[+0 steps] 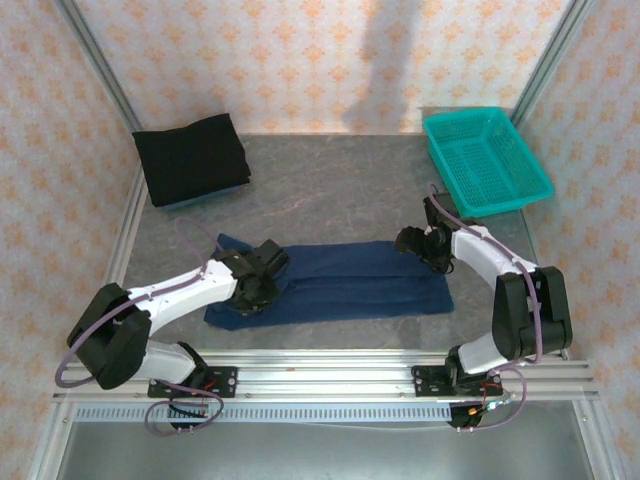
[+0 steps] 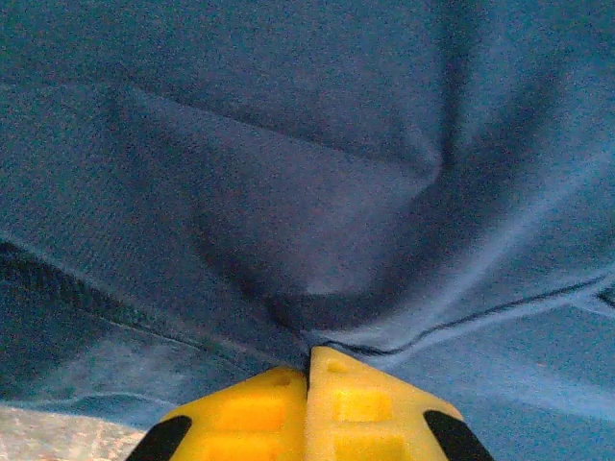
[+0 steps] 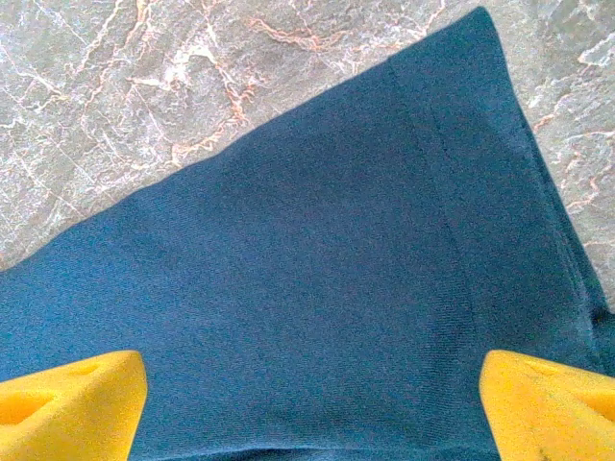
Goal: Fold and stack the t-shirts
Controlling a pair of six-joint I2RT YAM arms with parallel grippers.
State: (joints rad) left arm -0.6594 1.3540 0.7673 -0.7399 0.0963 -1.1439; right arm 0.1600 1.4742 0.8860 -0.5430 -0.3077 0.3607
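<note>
A navy blue t-shirt (image 1: 350, 282) is laid as a long, folded horizontal band across the lower centre of the top view, puckered at its left end. A plain black t-shirt (image 1: 190, 158) is seen folded into a neat rectangle at upper left.

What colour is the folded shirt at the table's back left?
A plain black folded cloth t-shirt, clearest in the top external view.
</note>
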